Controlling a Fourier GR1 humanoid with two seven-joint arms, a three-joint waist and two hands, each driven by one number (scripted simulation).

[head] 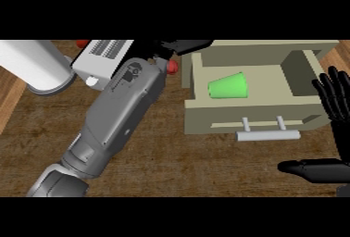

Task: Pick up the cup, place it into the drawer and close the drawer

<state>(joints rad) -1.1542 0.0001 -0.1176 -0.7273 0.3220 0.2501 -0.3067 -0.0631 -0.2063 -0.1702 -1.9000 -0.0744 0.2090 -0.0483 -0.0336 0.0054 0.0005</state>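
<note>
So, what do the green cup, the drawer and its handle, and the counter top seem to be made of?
The green cup looks like plain plastic: one flat bright colour, matte, no shine. The drawer looks like painted wood or board: even beige, flat panels, dull finish. Its handle could be metal: pale grey bar on two posts. The counter top looks like dark wood: brown, with grain streaks.

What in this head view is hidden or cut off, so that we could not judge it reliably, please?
- Left hand: at the top band beyond the drawer; fingers unreadable.
- Right hand: cut by the right edge.
- White appliance: partly covered by the left forearm.
- White cylinder: cropped at the left edge.
- Green cup: lying in the drawer; its underside is hidden.
</note>
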